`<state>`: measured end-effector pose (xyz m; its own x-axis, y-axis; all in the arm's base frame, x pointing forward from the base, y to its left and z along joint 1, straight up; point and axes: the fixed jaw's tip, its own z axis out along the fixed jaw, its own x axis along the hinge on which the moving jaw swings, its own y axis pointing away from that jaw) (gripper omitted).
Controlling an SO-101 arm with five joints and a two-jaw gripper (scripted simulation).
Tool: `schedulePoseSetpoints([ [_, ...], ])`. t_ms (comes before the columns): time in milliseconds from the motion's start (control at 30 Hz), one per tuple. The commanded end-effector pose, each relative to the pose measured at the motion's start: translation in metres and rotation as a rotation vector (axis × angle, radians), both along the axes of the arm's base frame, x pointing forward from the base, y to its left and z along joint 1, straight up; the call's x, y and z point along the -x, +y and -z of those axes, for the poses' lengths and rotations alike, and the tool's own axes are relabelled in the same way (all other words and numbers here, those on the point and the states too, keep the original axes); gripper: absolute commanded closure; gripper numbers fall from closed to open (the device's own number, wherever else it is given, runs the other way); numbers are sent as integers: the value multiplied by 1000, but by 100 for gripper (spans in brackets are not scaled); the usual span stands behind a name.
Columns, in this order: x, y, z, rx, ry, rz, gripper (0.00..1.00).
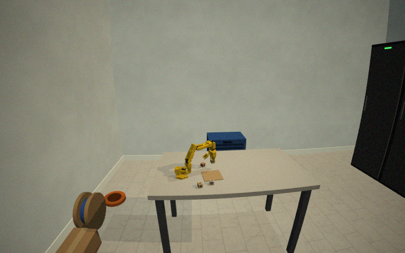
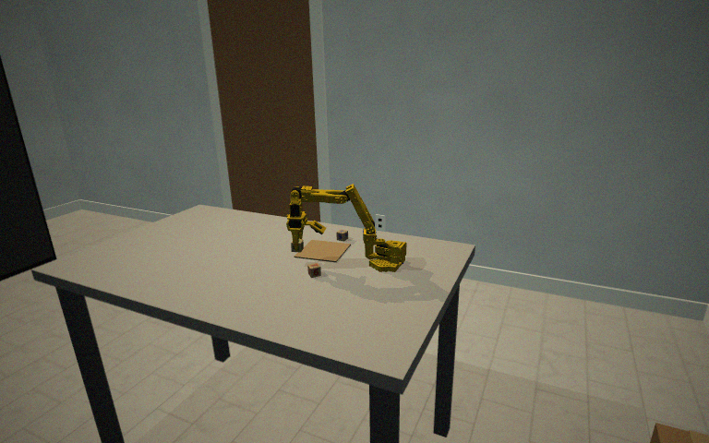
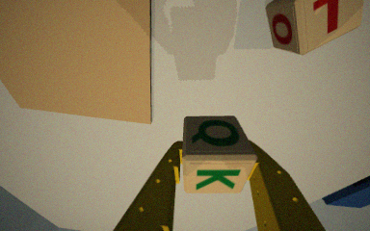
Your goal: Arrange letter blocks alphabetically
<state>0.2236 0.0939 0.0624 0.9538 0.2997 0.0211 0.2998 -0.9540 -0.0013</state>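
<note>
My gripper [image 3: 217, 168] is shut on a wooden block [image 3: 218, 154] with a green Q on its dark face and a green K on the light face towards the camera. The block hangs a little above the table, just off the edge of the tan mat [image 3: 77, 58]. In the top view the gripper [image 1: 212, 160] is past the mat's [image 1: 212, 175] far edge. A block with red letters [image 3: 310, 21] lies on the table nearby, off the mat; it also shows in the top view [image 1: 202, 164]. Two more blocks [image 1: 200, 184] [image 1: 211, 182] lie on the table by the mat's near edge.
The arm's base [image 1: 181, 173] stands left of the mat. A blue cabinet [image 1: 226, 140] stands on the floor behind the table. In the exterior view the mat [image 2: 322, 250] lies between the gripper [image 2: 296, 245] and the base [image 2: 387, 255].
</note>
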Motion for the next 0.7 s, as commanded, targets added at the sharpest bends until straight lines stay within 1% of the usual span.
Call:
schedulePoseSetpoints([
  [0, -8, 1, -29, -63, -125, 57, 100],
  [233, -6, -6, -28, -74, -115, 263, 100],
  [467, -2, -16, -27, -89, -102, 553, 100],
  [533, -2, -16, -27, -89, -102, 553, 100],
  [667, 0, -22, -26, -99, -93, 743, 100],
])
